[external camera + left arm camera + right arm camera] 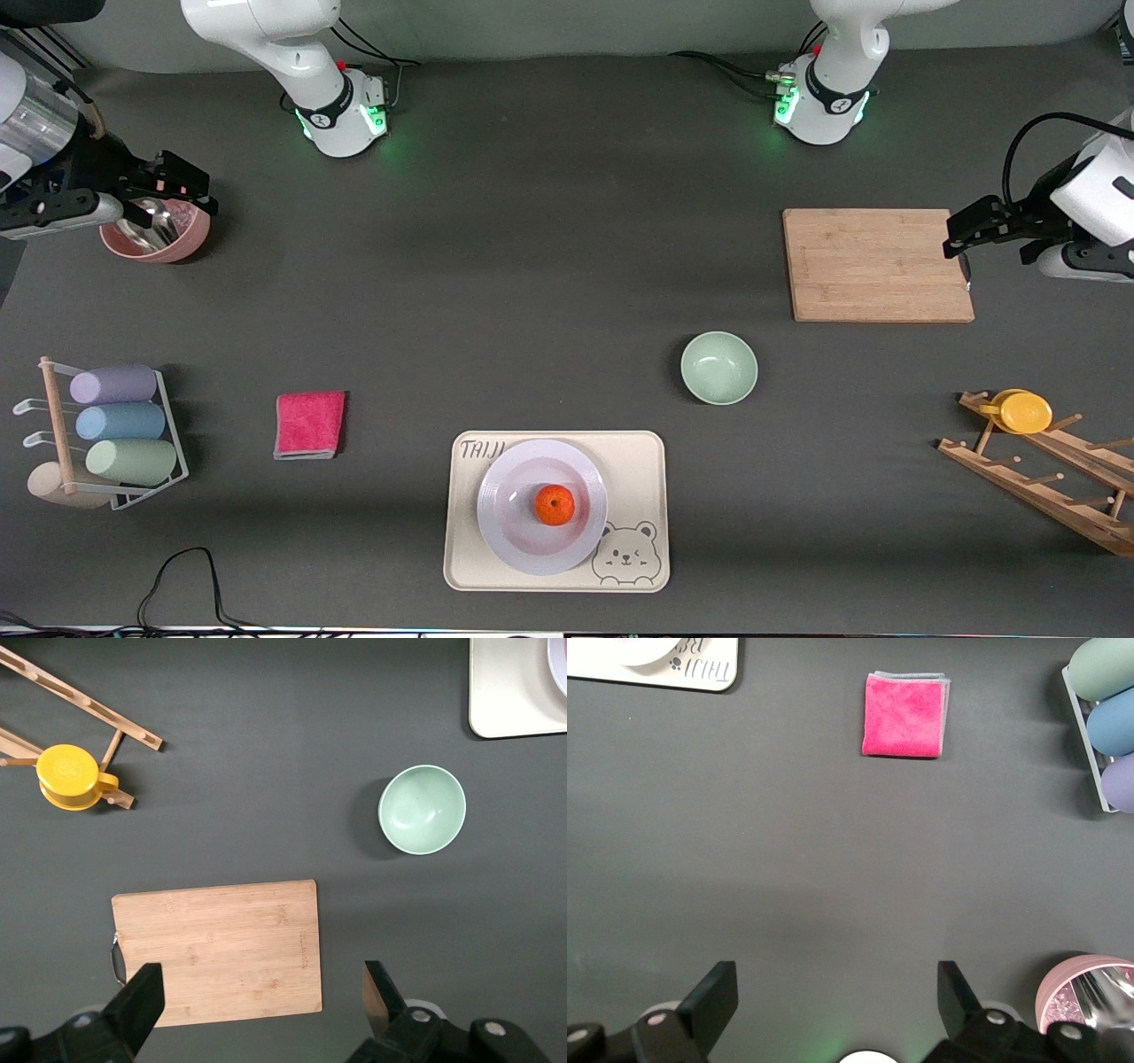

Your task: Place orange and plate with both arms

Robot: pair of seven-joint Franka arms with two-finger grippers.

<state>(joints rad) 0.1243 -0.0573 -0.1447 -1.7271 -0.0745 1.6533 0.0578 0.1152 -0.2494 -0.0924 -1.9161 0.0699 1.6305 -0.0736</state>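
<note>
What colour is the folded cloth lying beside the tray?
The cloth is bright pink with a pale grey edge, clearest in the right wrist view.

the orange [555, 504] sits on the plate [514, 532], which rests on the tray [638, 470] nearest the front camera. the bowl [718, 368] lies between the tray and the cutting board [877, 264], toward the left arm's end.

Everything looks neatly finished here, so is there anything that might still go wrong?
The orange sits loose on the plate, itself resting on the bear tray; a bump might roll it off. The open left gripper hangs over the cutting board, the open right gripper by the pink bowl; careless moves may knock them.
</note>
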